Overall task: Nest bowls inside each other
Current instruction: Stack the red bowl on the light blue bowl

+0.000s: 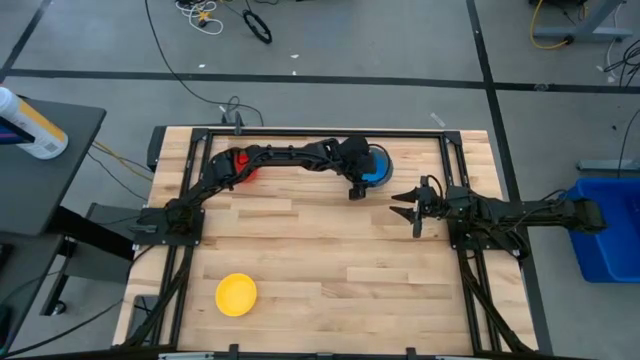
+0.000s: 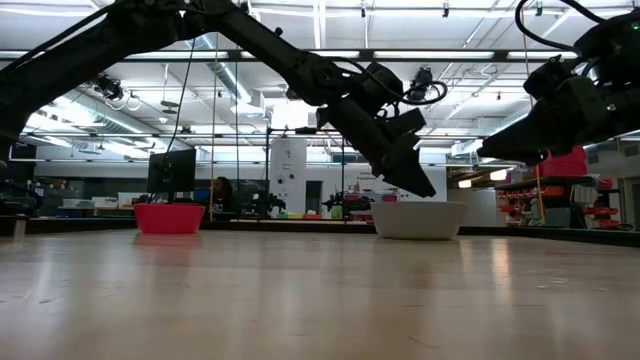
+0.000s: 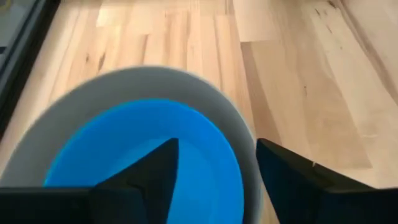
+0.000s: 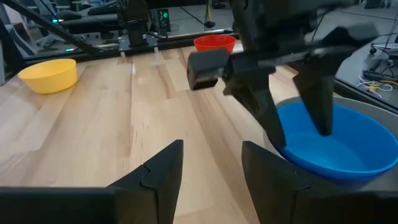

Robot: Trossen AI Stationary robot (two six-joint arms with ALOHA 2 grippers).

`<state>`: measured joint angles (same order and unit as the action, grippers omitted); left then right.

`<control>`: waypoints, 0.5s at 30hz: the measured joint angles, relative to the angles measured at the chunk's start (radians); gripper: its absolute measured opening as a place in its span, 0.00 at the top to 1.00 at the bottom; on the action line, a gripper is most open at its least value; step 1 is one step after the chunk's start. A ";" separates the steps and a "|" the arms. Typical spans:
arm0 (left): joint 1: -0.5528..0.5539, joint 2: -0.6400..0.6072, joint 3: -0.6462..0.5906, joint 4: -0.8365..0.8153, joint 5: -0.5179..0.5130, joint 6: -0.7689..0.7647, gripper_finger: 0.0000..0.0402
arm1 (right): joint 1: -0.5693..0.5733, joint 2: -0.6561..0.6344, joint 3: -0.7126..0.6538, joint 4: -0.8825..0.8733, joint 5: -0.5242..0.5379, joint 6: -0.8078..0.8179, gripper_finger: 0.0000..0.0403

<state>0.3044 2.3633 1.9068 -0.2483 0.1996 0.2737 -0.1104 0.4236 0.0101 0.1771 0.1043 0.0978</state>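
1. At the far edge of the desk (image 1: 330, 260), the blue bowl (image 4: 333, 146) is sitting nested inside the grey bowl (image 3: 93, 93), and the left claw (image 4: 298, 118) is hanging right over it with its jaws standing wide, holding nothing; one finger is reaching down inside the blue bowl and the other is hanging outside its rim.
2. If that claw is lifting off at a slant, a finger is likely to be catching the rim and tipping the blue bowl out or dragging the pair along.
3. The right claw (image 4: 211, 168) is hovering just beside the stack, jaws parted and empty; both arms are crowding one spot, so a knock between them is a risk.
4. The red bowl (image 1: 243, 165) is sitting near the far left corner, beside the left arm's links, and a sweeping retreat could be shoving it.
5. The yellow bowl (image 1: 236, 294) is lying well apart near the front edge, a long reach.
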 joint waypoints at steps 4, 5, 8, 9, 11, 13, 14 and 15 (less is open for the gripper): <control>-0.001 -0.022 0.027 -0.051 -0.030 0.017 0.37 | 0.000 0.000 0.000 -0.008 0.000 0.009 0.57; 0.000 -0.036 0.031 -0.089 -0.043 0.022 0.37 | 0.000 0.000 0.000 -0.014 0.000 0.012 0.57; 0.000 -0.087 0.034 -0.170 -0.094 0.045 0.36 | 0.000 0.000 0.000 -0.025 0.000 0.023 0.57; 0.000 -0.107 0.034 -0.203 -0.105 0.048 0.36 | 0.000 0.001 0.000 -0.025 0.000 0.029 0.57; 0.000 -0.147 0.034 -0.295 -0.114 0.050 0.36 | 0.000 0.000 0.000 -0.024 0.000 0.030 0.56; 0.001 -0.189 0.033 -0.369 -0.130 0.052 0.36 | 0.000 0.000 0.000 -0.024 -0.001 0.030 0.56; 0.000 -0.213 0.025 -0.405 -0.141 0.053 0.36 | 0.000 0.000 0.000 -0.024 -0.001 0.032 0.56; 0.000 -0.238 0.014 -0.420 -0.150 0.054 0.36 | 0.000 0.000 0.000 -0.024 -0.002 0.036 0.56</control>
<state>0.3046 2.1252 1.9207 -0.6682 0.0497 0.3279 -0.1104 0.4240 0.0101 0.1530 0.1024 0.1336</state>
